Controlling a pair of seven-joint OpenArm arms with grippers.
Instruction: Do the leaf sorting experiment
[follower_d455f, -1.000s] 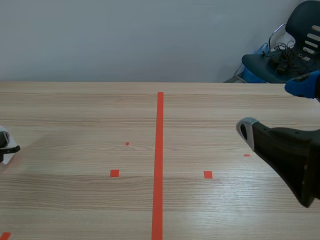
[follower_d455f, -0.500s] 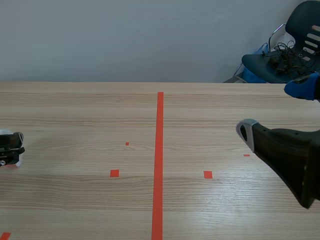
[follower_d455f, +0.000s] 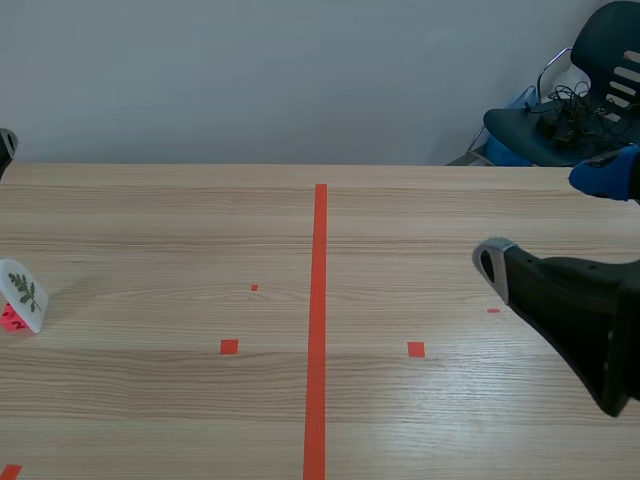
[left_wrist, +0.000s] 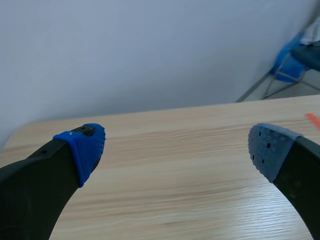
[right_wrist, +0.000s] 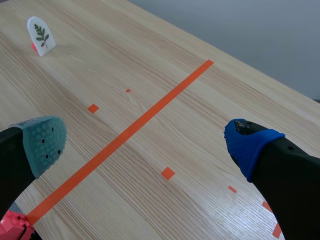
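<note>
A white card with a green leaf printed on it (follower_d455f: 21, 296) stands upright on a small red base at the table's far left, with nothing touching it. The same leaf card (right_wrist: 40, 35) shows far ahead of my right gripper (right_wrist: 145, 142), which hangs open above the table at the right with nothing between its pads. In the scene view that right gripper (follower_d455f: 548, 220) sits well right of the orange centre line. My left gripper (left_wrist: 177, 145) is open and holds nothing, facing bare table and the wall. Only a dark sliver of the left arm (follower_d455f: 4, 146) shows in the scene view.
A red toothed block (right_wrist: 13, 228) lies just under my right gripper's grey-green finger. A dark chair (follower_d455f: 590, 95) with cables on it stands beyond the table's far right corner. The wall runs close behind the table's far edge.
My left gripper was shut on the leaf card low at the far left, then opened and rose away. The card now stands alone. The right arm has not moved.
</note>
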